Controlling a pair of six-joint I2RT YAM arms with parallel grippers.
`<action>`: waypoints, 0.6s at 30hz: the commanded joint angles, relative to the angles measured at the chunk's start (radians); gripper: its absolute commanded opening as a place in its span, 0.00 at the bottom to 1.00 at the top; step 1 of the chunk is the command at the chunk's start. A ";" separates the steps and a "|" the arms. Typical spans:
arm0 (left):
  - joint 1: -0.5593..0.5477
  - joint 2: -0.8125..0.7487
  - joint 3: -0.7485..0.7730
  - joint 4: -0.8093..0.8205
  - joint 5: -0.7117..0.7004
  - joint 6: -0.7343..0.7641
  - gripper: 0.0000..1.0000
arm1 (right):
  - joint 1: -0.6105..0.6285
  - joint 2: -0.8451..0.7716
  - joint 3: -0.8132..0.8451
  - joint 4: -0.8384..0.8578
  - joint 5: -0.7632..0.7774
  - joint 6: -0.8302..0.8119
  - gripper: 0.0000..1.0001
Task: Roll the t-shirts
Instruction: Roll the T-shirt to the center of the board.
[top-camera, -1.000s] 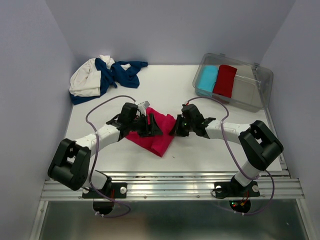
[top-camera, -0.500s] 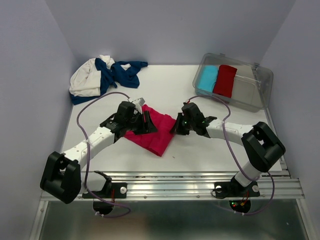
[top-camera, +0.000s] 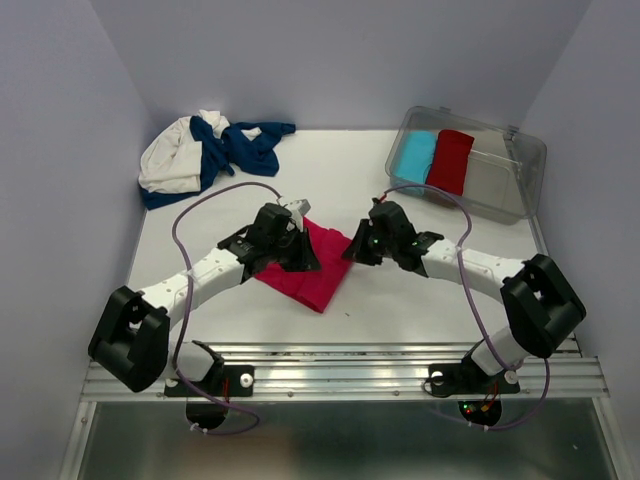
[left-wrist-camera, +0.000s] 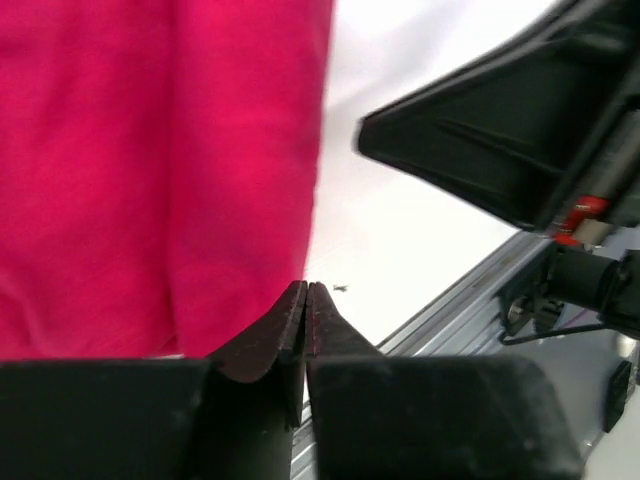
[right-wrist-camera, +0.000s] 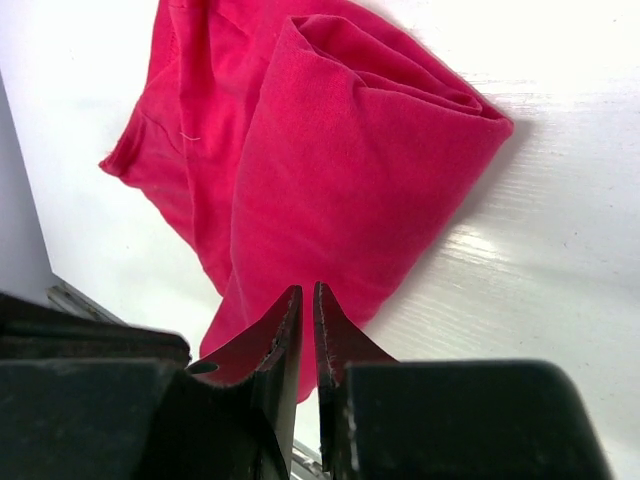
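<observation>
A bright pink-red t-shirt lies partly rolled in the middle of the table, its rolled end open toward the right wrist camera. My left gripper hovers at the shirt's upper left part. In its wrist view the jaws are pressed together with no cloth between them, and the shirt fills the left. My right gripper hovers at the shirt's right edge. Its jaws are nearly together, with a thin empty slit.
A heap of white and navy t-shirts lies at the back left. A clear plastic bin at the back right holds a light blue roll and a dark red roll. The metal rail runs along the near edge.
My left gripper has closed from wide open, and has turned a little over the shirt. The right arm has shifted slightly, its jaws barely parted.
</observation>
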 joint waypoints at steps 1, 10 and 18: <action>-0.022 -0.028 -0.001 0.048 0.030 -0.028 0.07 | 0.007 0.046 0.063 -0.003 0.007 -0.035 0.15; -0.020 0.011 -0.053 0.098 -0.028 -0.071 0.00 | -0.002 0.178 0.273 -0.062 -0.054 -0.128 0.15; -0.016 0.034 -0.061 0.110 -0.057 -0.065 0.00 | -0.002 0.309 0.376 -0.089 -0.057 -0.147 0.15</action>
